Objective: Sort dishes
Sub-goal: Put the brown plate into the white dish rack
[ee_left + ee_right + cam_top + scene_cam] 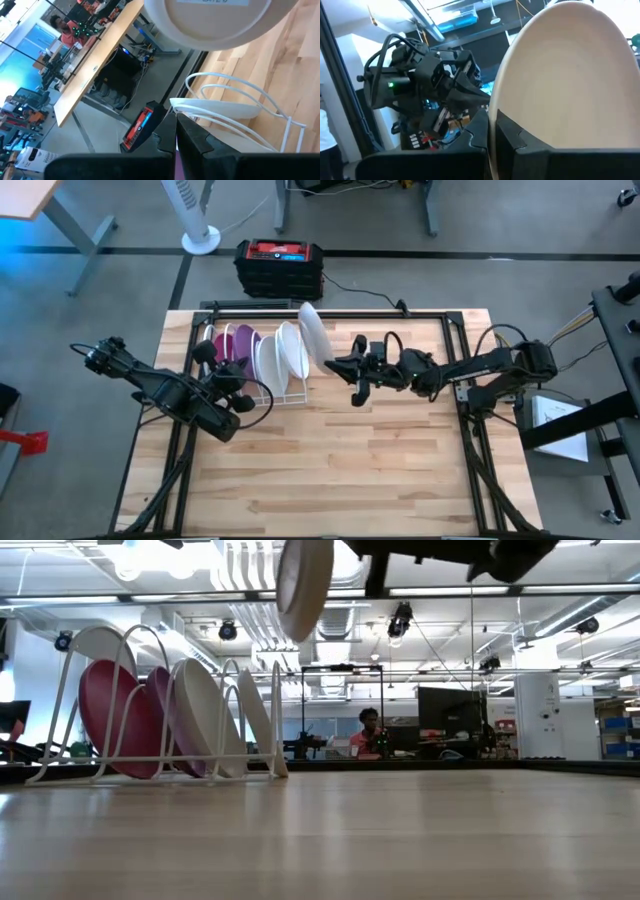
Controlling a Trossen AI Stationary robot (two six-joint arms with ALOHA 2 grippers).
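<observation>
High view: white plate (313,332) held edge-up.

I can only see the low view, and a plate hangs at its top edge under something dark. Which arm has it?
Observer: The right gripper. The right wrist view shows its fingers clamped on the white plate.
Operator: Is it over the rack?
Observer: From above, it is at the dish rack's right end, beside the last racked white plate.
Operator: And the left arm?
Observer: The left gripper is at the rack's other end, near the purple plates.
</observation>
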